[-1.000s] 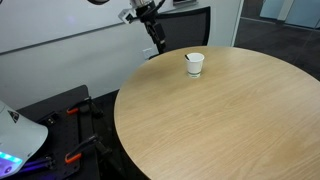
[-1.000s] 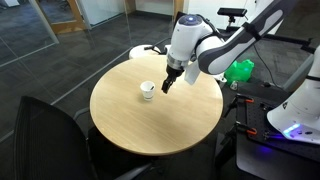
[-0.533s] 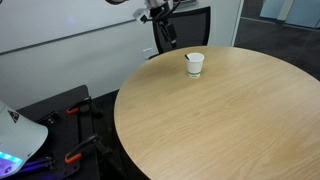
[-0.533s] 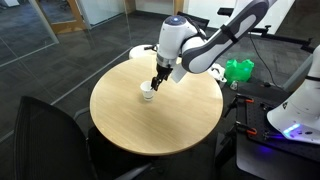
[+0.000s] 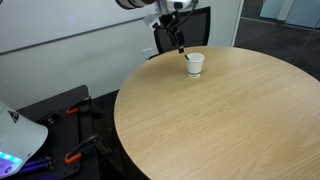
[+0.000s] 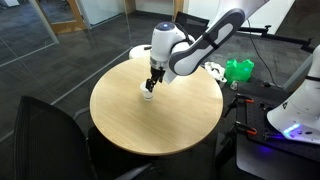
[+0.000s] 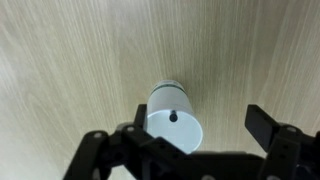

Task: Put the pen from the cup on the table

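My pincer [image 7: 197,122] spread wide above cup [image 7: 163,100]. Cup near table [image 5: 230,130] edge, open wood around it. Pen [image 7: 174,117] in cup, long axis upright.

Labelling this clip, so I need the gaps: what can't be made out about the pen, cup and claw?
Pen: wrist view shows only a dark dot inside the cup; shaft hidden, seen end-on.
Pen, both exterior views: too small to tell.
Cup: in an exterior view the claw partly covers it.
Claw: wrist view's bottom edge cuts off its body.
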